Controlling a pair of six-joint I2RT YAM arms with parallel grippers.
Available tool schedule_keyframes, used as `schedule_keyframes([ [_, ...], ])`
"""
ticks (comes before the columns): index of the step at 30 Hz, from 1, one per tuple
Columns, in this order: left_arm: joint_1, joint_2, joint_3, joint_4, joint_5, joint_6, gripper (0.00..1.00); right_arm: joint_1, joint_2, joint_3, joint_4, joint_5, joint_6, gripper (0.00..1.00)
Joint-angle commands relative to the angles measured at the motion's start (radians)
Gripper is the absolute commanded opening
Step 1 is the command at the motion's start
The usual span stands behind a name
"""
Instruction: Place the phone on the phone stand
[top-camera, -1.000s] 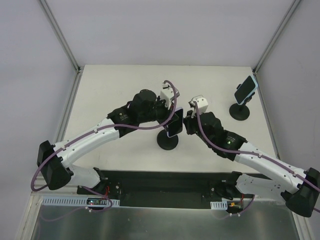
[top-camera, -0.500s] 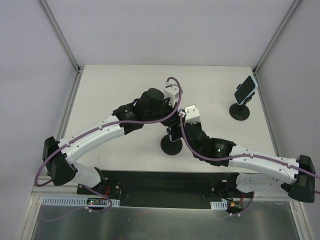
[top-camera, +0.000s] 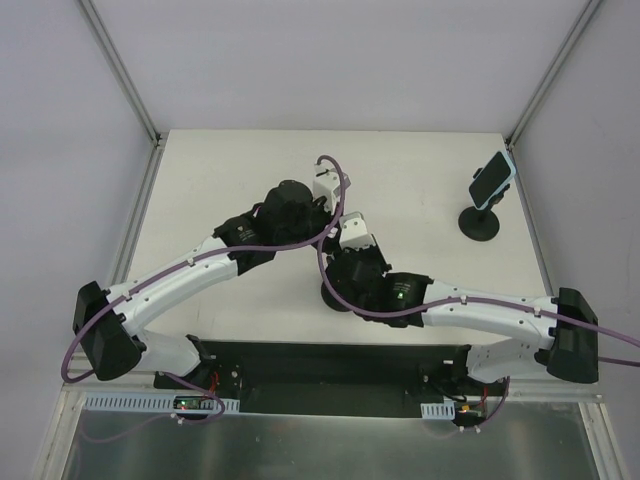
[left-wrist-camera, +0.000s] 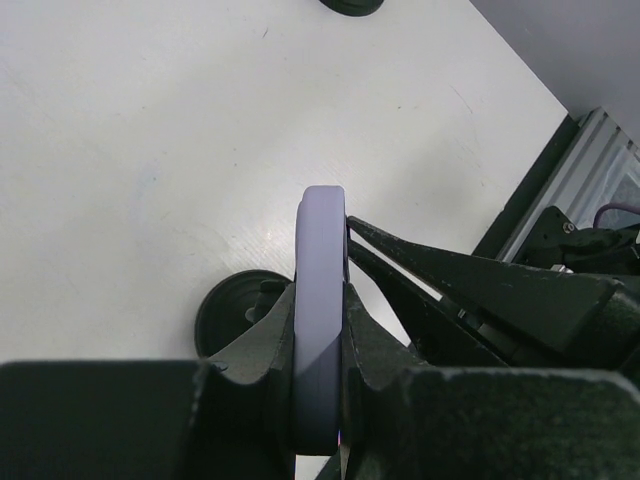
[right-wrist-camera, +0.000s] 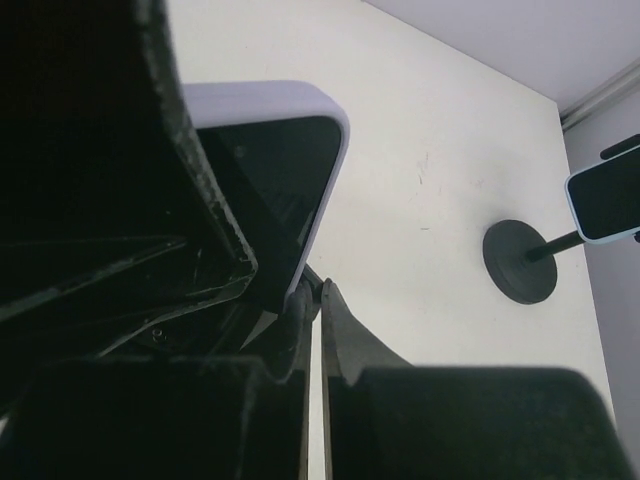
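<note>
The left gripper pinches a lavender-cased phone with a dark glass screen. Its black fingers press on the phone's two flat faces, so in the left wrist view the phone stands edge-on and upright. The right gripper has its jaws pressed together with only a thin slit between them and nothing visibly held. It sits just under and beside the phone's lower corner; whether it touches the case cannot be told.

Directly below the held phone is the black round-based phone stand, its disc foot resting on the matte white table. The frames do not show whether the phone is seated on the stand's cradle, which both grippers hide.

From above, the two arms meet at the middle of the table, the right wrist crossing in front of the left. Well apart, near the far right corner, a second black stand carries a pale-cased phone, tilted.
</note>
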Motion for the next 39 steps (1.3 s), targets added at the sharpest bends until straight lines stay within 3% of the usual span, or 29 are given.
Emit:
schedule_keyframes([
  [1,0.045,0.13,-0.032,-0.055,-0.237,0.062,0.0,0.101,0.004,0.112,0.128,0.004,-0.051,0.0],
  [6,0.045,0.146,-0.014,-0.048,-0.194,0.075,0.0,0.131,-0.01,0.083,0.176,0.026,-0.102,0.0],
  [9,0.045,0.106,-0.046,-0.026,-0.204,0.098,0.0,0.131,-0.052,0.047,0.282,-0.106,-0.155,0.15],
  [10,0.045,0.1,-0.066,-0.018,-0.206,0.113,0.0,0.131,-0.058,0.04,0.286,-0.205,-0.161,0.27],
  [14,0.045,0.072,-0.097,-0.016,-0.177,0.144,0.0,0.131,-0.084,-0.003,0.303,-0.355,-0.186,0.46],
  [21,0.047,0.046,-0.127,-0.004,-0.139,0.166,0.0,0.114,-0.249,-0.063,0.225,-0.289,-0.189,0.52],
  [24,0.047,0.045,-0.118,-0.004,-0.1,0.19,0.0,0.028,-0.372,-0.117,0.157,-0.353,-0.17,0.55],
  [26,0.047,0.035,-0.114,-0.005,-0.036,0.221,0.0,-0.062,-0.456,-0.146,0.11,-0.51,-0.132,0.57],
  [27,0.045,0.025,-0.117,-0.002,-0.021,0.23,0.0,-0.164,-0.484,-0.155,0.073,-0.576,-0.123,0.61],
  [29,0.049,0.015,-0.123,-0.001,0.03,0.259,0.0,-0.282,-0.529,-0.18,0.06,-0.843,-0.123,0.67],
  [30,0.05,0.005,-0.124,0.001,0.059,0.268,0.0,-0.404,-0.53,-0.177,0.039,-0.95,-0.124,0.72],
  [31,0.052,-0.003,-0.132,0.002,0.093,0.294,0.0,-0.465,-0.527,-0.171,0.028,-1.178,-0.126,0.73],
  [33,0.058,-0.026,-0.141,0.01,0.168,0.317,0.0,-0.626,-0.483,-0.139,0.014,-1.389,-0.123,0.75],
  [34,0.059,-0.035,-0.15,0.011,0.19,0.333,0.0,-0.678,-0.462,-0.129,0.016,-1.616,-0.118,0.75],
  [35,0.062,-0.043,-0.15,0.011,0.205,0.339,0.0,-0.761,-0.413,-0.117,0.017,-1.711,-0.111,0.76],
  [37,0.082,-0.074,-0.161,0.019,0.254,0.339,0.0,-0.813,-0.365,-0.097,0.04,-1.924,-0.109,0.76],
  [39,0.107,-0.11,-0.195,0.06,0.292,0.322,0.0,-0.85,-0.303,-0.091,0.086,-2.032,-0.104,0.77],
])
